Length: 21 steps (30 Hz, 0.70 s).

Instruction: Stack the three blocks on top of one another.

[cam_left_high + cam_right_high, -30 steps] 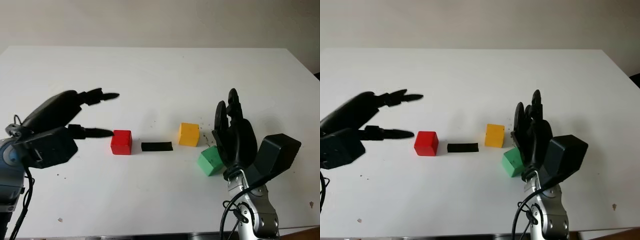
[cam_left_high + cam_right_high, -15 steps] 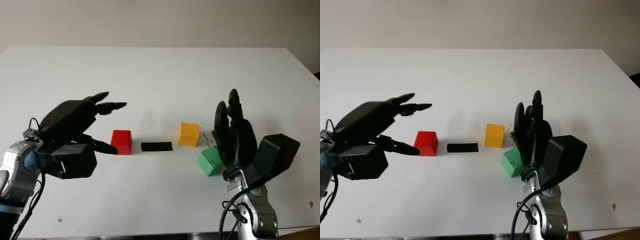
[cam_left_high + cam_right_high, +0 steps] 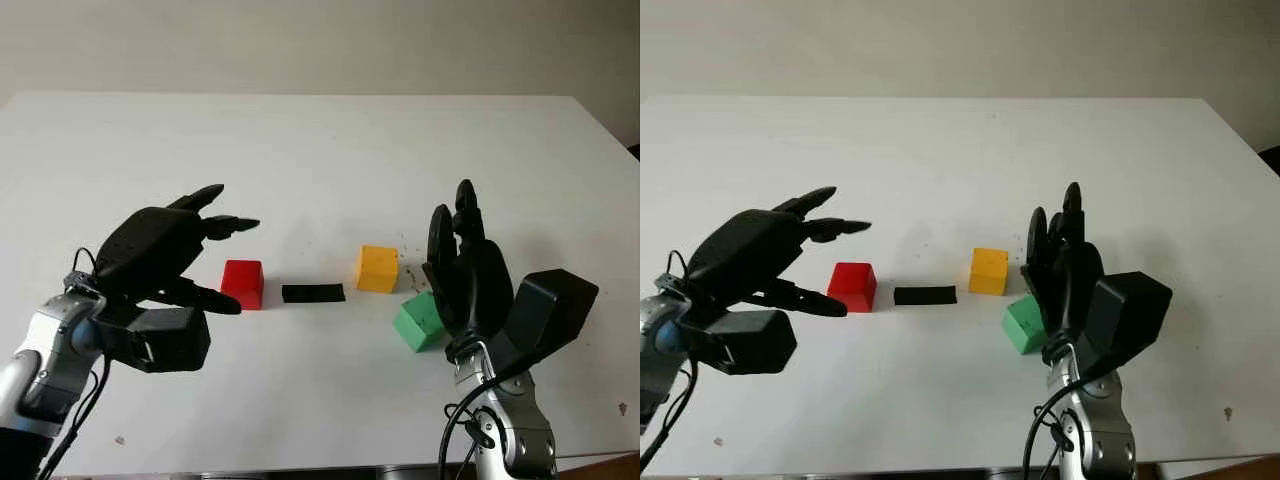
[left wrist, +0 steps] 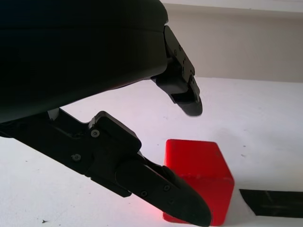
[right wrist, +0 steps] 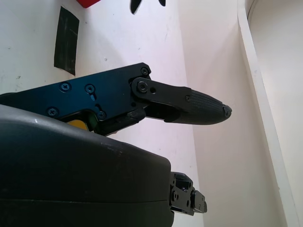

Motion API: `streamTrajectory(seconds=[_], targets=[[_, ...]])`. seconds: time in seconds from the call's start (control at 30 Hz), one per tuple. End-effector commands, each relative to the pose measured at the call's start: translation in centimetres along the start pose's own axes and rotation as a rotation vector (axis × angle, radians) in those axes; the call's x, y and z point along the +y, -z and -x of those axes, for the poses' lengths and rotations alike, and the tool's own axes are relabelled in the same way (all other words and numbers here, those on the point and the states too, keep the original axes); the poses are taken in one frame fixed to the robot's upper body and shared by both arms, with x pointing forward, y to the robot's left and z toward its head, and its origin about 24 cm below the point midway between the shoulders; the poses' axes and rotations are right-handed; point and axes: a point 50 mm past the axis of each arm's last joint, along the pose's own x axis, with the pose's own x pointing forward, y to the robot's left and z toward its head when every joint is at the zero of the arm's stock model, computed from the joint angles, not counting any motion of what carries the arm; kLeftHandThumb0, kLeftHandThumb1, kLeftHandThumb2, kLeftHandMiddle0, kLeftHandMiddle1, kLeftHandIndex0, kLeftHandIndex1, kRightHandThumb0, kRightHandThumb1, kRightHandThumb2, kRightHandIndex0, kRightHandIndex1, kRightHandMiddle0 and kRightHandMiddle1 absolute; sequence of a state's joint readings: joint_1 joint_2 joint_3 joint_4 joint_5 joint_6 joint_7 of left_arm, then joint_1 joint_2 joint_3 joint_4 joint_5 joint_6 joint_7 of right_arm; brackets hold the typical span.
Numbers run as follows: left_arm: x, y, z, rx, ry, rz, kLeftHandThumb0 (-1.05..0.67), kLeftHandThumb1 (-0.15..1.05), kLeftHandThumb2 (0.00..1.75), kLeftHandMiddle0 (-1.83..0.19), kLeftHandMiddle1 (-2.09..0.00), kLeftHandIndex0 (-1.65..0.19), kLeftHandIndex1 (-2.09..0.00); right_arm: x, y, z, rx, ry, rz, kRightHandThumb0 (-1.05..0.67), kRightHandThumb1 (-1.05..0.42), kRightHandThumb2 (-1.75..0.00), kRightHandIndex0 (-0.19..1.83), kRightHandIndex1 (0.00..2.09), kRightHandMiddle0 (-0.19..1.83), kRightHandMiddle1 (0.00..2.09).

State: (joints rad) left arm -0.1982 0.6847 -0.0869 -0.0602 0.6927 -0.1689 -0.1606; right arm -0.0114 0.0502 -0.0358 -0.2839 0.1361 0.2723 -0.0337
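Note:
A red block [image 3: 243,284] sits left of centre on the white table [image 3: 320,150]. A yellow block [image 3: 378,268] stands to its right, and a green block [image 3: 418,322] lies skewed just in front of the yellow one. All are single and apart. My left hand [image 3: 240,266] is open, hovering just left of the red block, with one finger above it and another low at its near left side. In the left wrist view the red block [image 4: 198,177] lies between those fingers without touching them. My right hand [image 3: 455,215] is open and upright, right beside the green block and covering its right edge.
A black tape strip [image 3: 313,293] lies flat between the red and yellow blocks. The table's far half is bare white. Its near edge runs just below both forearms, and its right edge slants down at the far right.
My left hand has moved right and down, its fingers now reaching around the red block. The right hand and all three blocks have stayed put.

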Motion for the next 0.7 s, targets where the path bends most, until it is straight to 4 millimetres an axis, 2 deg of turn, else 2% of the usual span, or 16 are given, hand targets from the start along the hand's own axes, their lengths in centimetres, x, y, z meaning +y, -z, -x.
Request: streamTrajectory(seconds=[0.0,0.13,0.3,0.47,0.57,0.67], targets=[[-0.6,-0.1,0.1,0.006,0.003,-0.001,-0.80,0.81,0.05,-0.21,-0.06,-0.31,-0.99,0.0,-0.4,0.1,-0.021,-0.002,-0.004,-0.65,-1.05,-0.57,-0.18,0.05,-0.13,0.05],[-0.9,-0.1,0.0,0.007,0.000,-0.026,-0.81,0.81,0.05,-0.24,-0.08,-0.34,-1.08,0.1,-0.4,0.1,-0.021,0.005,-0.009,-0.66,-1.05,-0.56,-0.17,0.05,-0.13,0.06],[-1.2,-0.1,-0.1,0.018,0.037,-0.024,-0.81,0.82,0.06,-0.23,-0.07,-0.31,-1.08,0.0,-0.4,0.1,-0.026,0.001,-0.015,-0.67,-1.05,-0.55,-0.18,0.05,-0.13,0.05],[-1.4,-0.2,-0.1,0.017,0.040,-0.013,-0.83,0.83,0.06,-0.26,-0.08,-0.34,-1.10,-0.1,-0.4,0.1,-0.032,0.000,-0.020,-0.67,-1.05,-0.55,-0.18,0.05,-0.13,0.05],[-1.5,-0.2,-0.1,0.010,0.035,0.021,-0.80,0.83,0.06,-0.29,-0.09,-0.39,-1.12,0.0,-0.5,0.1,-0.032,0.003,-0.030,-0.66,-1.05,-0.54,-0.18,0.05,-0.13,0.05],[-1.6,-0.2,0.0,-0.012,0.047,0.132,-0.71,0.83,0.05,-0.30,-0.08,-0.42,-1.15,0.0,-0.5,0.1,-0.028,0.003,-0.027,-0.66,-1.05,-0.55,-0.18,0.05,-0.14,0.05]])
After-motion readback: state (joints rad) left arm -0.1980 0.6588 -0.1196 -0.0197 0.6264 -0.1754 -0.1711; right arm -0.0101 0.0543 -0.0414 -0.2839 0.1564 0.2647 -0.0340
